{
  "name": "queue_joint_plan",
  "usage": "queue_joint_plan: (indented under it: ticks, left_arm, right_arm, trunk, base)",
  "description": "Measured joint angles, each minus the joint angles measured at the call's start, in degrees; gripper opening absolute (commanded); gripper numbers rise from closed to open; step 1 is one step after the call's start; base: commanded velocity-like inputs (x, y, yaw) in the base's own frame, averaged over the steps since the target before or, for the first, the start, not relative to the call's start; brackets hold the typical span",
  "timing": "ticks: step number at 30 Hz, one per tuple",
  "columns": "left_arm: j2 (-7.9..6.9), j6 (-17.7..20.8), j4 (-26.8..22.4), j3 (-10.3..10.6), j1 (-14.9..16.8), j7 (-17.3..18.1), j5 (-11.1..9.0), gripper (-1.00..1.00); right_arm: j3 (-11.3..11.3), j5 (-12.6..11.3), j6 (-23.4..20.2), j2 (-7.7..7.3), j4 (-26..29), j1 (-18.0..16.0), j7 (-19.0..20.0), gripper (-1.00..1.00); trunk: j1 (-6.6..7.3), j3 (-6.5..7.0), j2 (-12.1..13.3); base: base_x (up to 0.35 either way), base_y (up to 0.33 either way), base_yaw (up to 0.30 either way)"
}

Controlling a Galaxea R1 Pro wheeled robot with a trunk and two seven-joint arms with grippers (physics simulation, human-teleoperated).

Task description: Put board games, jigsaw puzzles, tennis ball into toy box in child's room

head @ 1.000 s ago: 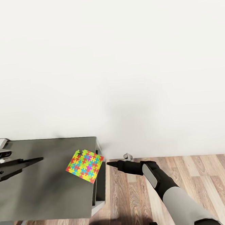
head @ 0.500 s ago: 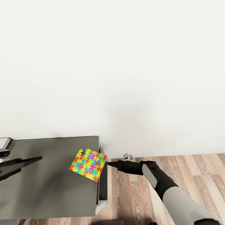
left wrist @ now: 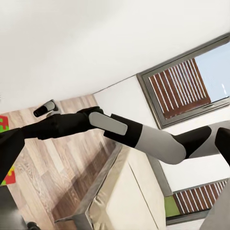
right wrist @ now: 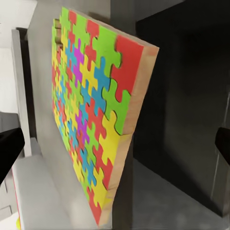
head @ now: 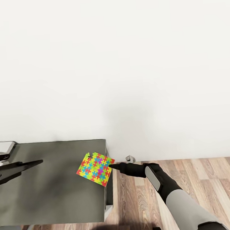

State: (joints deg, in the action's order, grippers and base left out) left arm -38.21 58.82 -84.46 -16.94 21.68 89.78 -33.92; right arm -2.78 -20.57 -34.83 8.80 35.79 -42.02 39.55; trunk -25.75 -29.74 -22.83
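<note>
Flat on the grey table (head: pixel 48 190), at its right edge, 1 jigsaw puzzle (head: pixel 95 168) is seen. Just beside its right corner the right gripper (head: pixel 112 167) is pointed; its opening cannot be judged. Well left, the left gripper (head: pixel 37 163) is held over the table, fingers spread wide open.

plain white wall (head: pixel 124 58), wood-plank floor (head: pixel 190 181), slatted window blinds (left wrist: pixel 179 84)
</note>
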Motion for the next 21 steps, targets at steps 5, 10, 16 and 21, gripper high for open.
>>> queue_joint_plan:
  ticks: [5, 10, 16, 21]
  left_arm:
    - [0.0, 0.05, 0.01, -0.03, 0.0, 0.0, -0.01, 1.0]
    - [0.0, 0.06, 0.01, -0.03, 0.0, 0.01, -0.02, 1.0]
    - [0.0, 0.07, 0.01, -0.03, 0.0, 0.01, -0.02, 1.0]
    - [0.0, 0.07, 0.01, -0.04, 0.0, 0.0, -0.02, 1.0]
  right_arm:
    - [0.0, 0.01, 0.0, 0.0, 0.0, -0.48, 0.0, 1.0]
    - [0.0, -0.03, 0.0, 0.0, 0.02, -0.78, 0.0, 1.0]
    - [0.0, -0.05, 0.0, 0.0, -0.01, -0.94, 0.0, 1.0]
    - [0.0, 0.0, 0.0, 0.0, -0.02, -1.0, 0.0, 1.0]
  trunk:
    - [0.0, 0.0, 0.0]
    - [0.0, 0.0, 0.0]
    - [-0.01, 0.0, 0.0]
    - [-0.01, 0.0, 0.0]
  base:
    - [0.02, 0.024, 0.0]
    - [0.007, 0.009, 0.0]
    - [0.002, 0.002, 0.0]
    - [0.0, 0.016, 0.0]
